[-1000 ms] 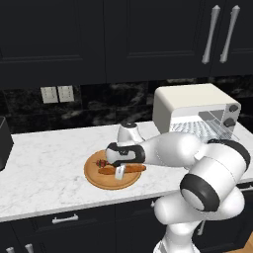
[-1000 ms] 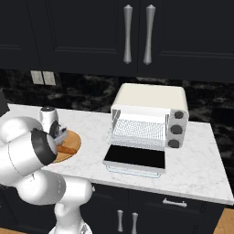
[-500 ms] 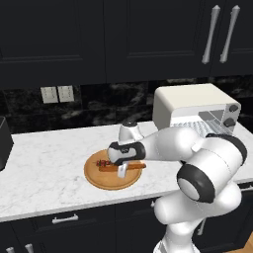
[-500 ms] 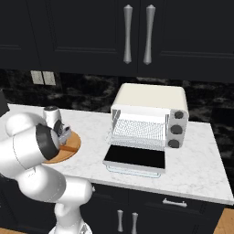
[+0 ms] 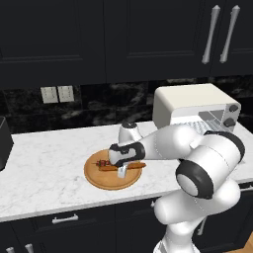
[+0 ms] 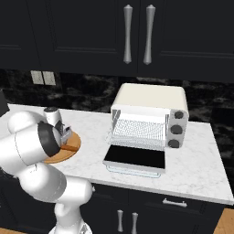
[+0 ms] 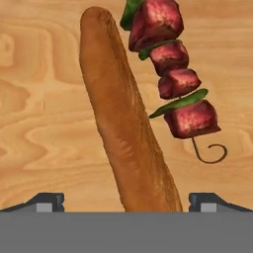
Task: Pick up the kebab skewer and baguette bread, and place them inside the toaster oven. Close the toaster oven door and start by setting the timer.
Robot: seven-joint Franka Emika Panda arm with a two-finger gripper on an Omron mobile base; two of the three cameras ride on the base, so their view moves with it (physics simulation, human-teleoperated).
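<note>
Glossy white rounded arm [image 5: 197, 148], dark joint bands.

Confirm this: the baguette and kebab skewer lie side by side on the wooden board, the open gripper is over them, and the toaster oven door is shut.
Wrong on the door only. The right base view shows the toaster oven door folded down open, wire rack exposed. The rest stands: baguette and kebab skewer lie side by side on the wooden board, under the open gripper.

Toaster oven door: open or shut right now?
Open. The door lies folded down flat on the counter in front of the toaster oven, and the wire rack inside is exposed.
</note>
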